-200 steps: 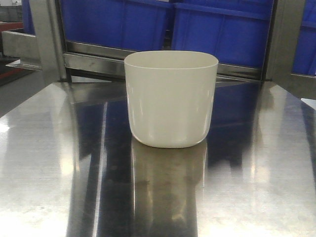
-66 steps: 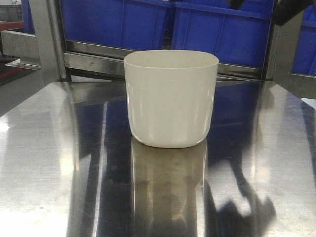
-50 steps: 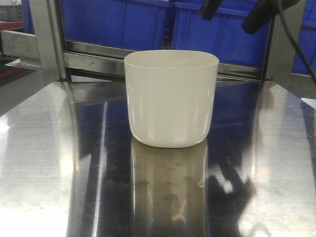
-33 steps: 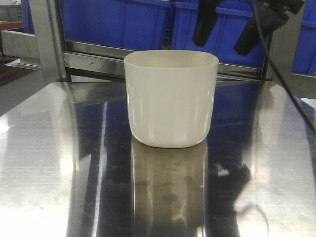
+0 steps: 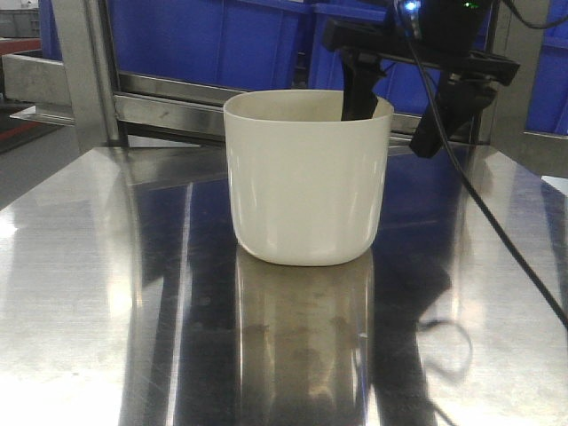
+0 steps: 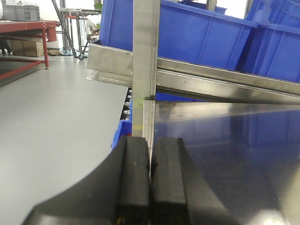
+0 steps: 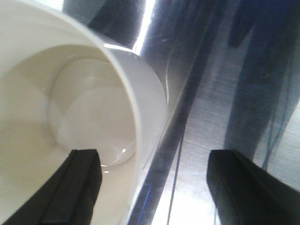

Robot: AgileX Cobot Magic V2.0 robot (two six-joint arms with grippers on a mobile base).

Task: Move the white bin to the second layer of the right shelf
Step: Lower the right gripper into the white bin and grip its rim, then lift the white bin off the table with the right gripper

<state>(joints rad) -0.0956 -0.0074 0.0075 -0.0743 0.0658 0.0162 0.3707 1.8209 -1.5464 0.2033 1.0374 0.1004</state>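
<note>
The white bin (image 5: 306, 177) stands upright on the steel tabletop (image 5: 98, 293) in the front view. My right gripper (image 5: 395, 111) is open and straddles the bin's far right rim: one finger is inside the bin, the other outside to the right. The right wrist view shows the bin's inside (image 7: 65, 98) with its wall between the open fingers (image 7: 77, 187). My left gripper (image 6: 150, 183) is shut and empty at the table's left edge, away from the bin. The roller shelf level is partly in view in the left wrist view.
Blue crates (image 5: 390, 53) sit on a steel rack behind the table, with upright posts (image 5: 84, 71) at left and right. A black cable (image 5: 497, 231) hangs from the right arm over the table's right side. Open floor (image 6: 56, 108) lies to the left.
My right gripper has come down from the top right, open, and now straddles the bin's far right rim. The bin has not moved.
</note>
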